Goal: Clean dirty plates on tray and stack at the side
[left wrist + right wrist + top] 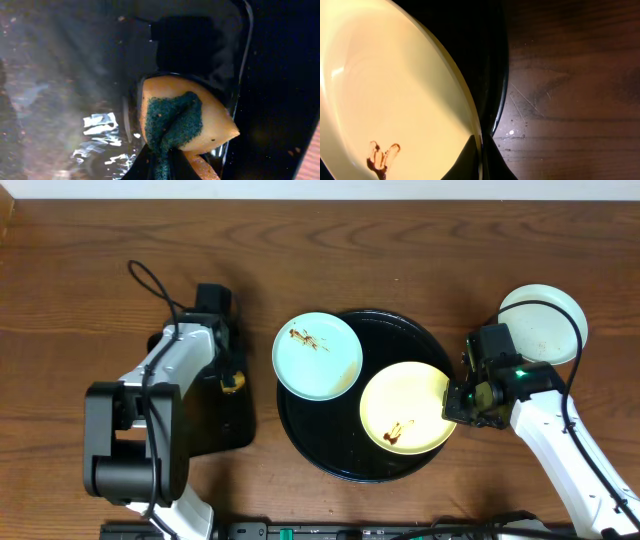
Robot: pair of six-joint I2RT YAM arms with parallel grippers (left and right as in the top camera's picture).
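smeared yellow plate (pixel 405 408), smeared mint plate (pixel 317 355), black tray (pixel 318 432)

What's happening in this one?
The right gripper is shut on the rim of the smeared yellow plate on the round black tray. The left gripper holds a sponge over the small rectangular tray. A smeared blue plate overhangs the round black tray's left rim; a pale plate lies on the table beside it.

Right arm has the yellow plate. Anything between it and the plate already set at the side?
Nothing loose shows. Between the yellow plate and the side plate lie only the tray's raised rim and table; the right gripper, shut on it, sits there.
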